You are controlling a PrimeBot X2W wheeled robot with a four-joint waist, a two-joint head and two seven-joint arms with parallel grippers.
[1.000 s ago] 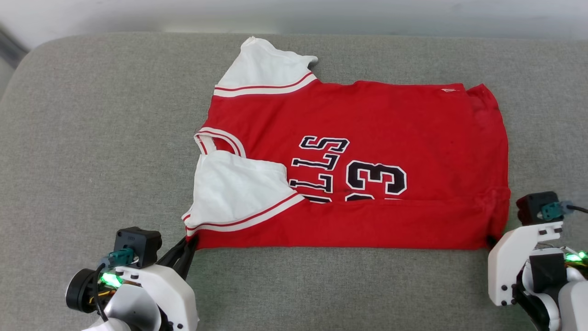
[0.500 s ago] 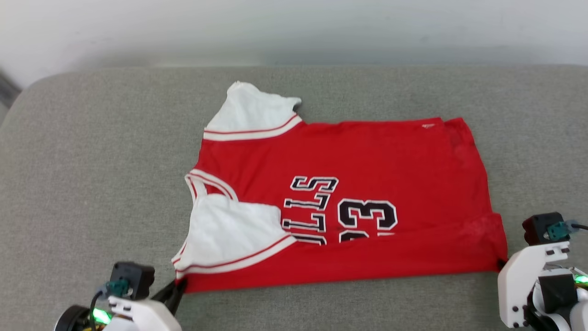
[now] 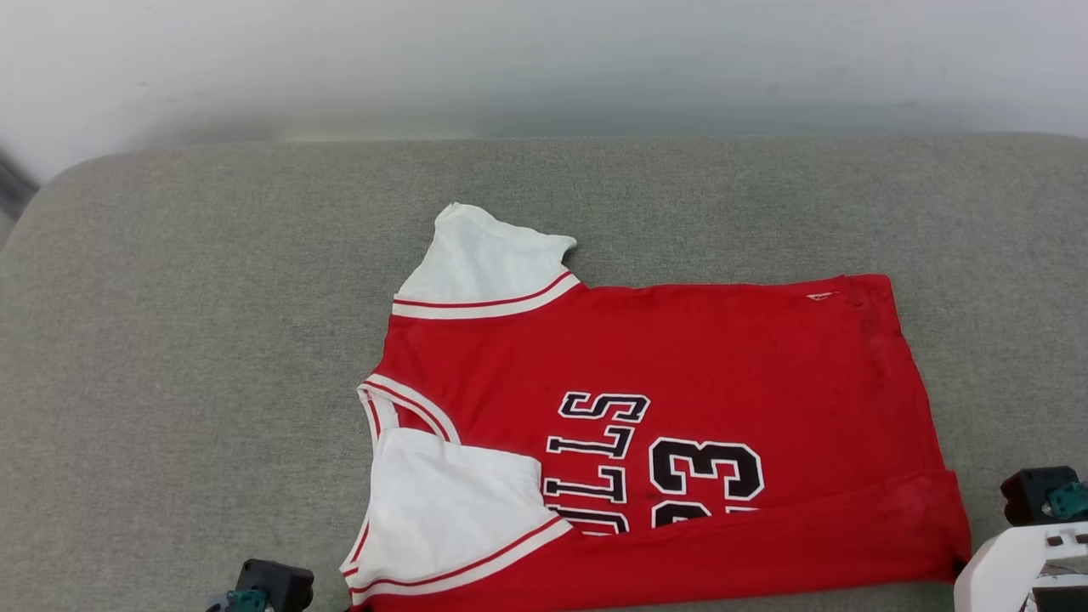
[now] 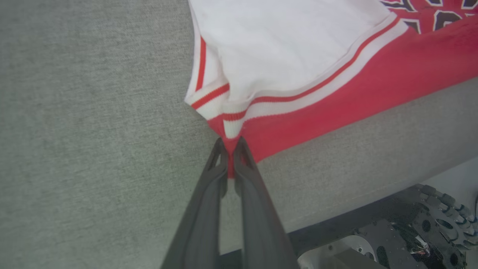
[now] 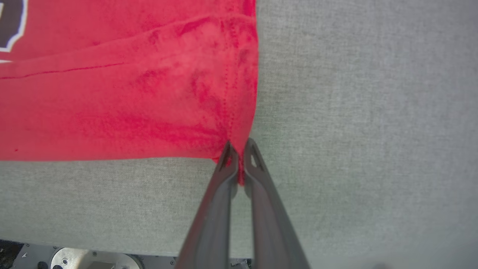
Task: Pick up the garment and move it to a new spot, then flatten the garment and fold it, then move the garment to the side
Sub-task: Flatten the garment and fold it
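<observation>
Left wrist view | left gripper (image 4: 231, 148) is clenching shirt (image 4: 336, 86) at sleeve corner; right gripper (image 5: 241, 154) is clenching hem corner | probably tensioning near edge so shirt drags flat

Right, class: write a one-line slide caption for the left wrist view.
Left arm's long dark fingers pinch a corner of a red jersey shirt with white sleeves on a grey fabric cushion.

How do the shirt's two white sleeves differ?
The far sleeve sticks out past the red body onto the grey cushion; the near sleeve is folded inward over the red front. The near sleeve ends beside the corner pinched by the left gripper; the far sleeve lies away from it. Both are white with red-and-white striped trim.
</observation>
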